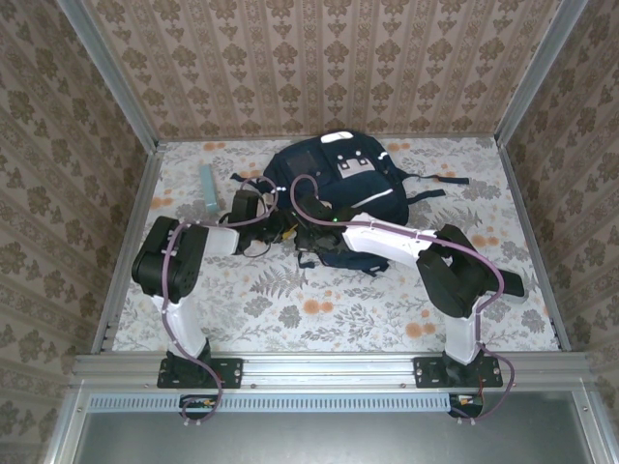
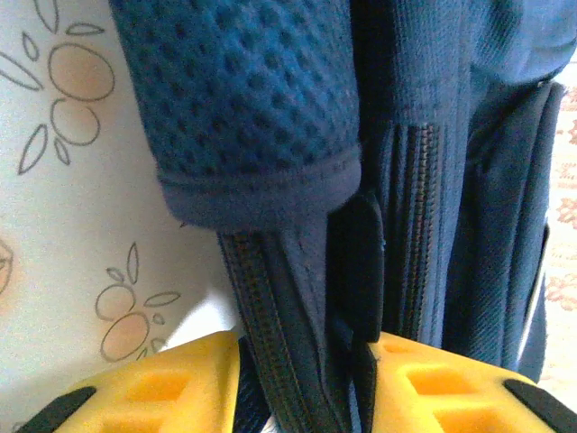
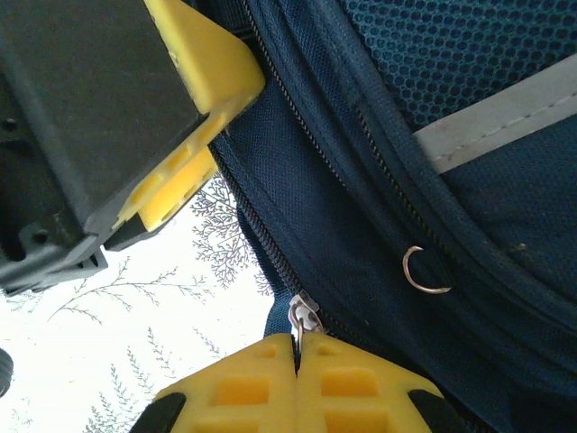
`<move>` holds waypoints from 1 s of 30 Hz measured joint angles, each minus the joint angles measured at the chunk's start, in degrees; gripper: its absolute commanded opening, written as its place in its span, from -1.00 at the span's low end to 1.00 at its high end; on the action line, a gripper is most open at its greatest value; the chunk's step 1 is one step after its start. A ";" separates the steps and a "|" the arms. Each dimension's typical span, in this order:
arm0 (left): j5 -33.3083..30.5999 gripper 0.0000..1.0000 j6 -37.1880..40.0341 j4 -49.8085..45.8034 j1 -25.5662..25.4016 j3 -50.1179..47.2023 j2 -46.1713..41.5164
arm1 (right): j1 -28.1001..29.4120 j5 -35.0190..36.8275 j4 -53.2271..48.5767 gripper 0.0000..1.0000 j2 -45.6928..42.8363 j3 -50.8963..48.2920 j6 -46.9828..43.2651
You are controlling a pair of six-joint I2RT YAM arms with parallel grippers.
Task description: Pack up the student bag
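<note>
Right, nearest to me on the flowered table (image 1: 290, 300), both claws work side by side at the near edge of the student bag (image 1: 334, 179). My right gripper (image 3: 297, 347) has its yellow fingers pressed together, pinching the small metal zipper pull (image 3: 305, 317) on the bag's zip track. Just beside it, my left gripper (image 2: 305, 356) has a fold of the bag's zippered edge filling the gap between its fingers. The fabric touches both, so I read that claw as clamped on the bag. Beyond the claws, the navy bag lies flat around the middle of the table and reaches towards the back wall, its dark straps trailing off to the right. A pale teal bar (image 1: 209, 188) lies on the table left of the bag, near it but apart.
</note>
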 measured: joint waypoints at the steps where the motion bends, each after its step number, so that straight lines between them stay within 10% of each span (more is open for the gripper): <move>1: -0.02 -0.60 -0.20 0.09 0.04 0.26 0.09 | 0.00 0.07 -0.07 -1.00 -0.39 -0.39 -0.11; 17: -2.14 -0.91 8.28 -11.30 3.56 5.33 0.07 | -0.76 19.69 -13.44 -1.00 -19.65 -17.64 3.26; 30: -13.05 0.28 16.22 -24.90 11.23 8.52 -9.92 | 0.94 8.48 -4.50 -1.00 -14.45 -12.09 -7.87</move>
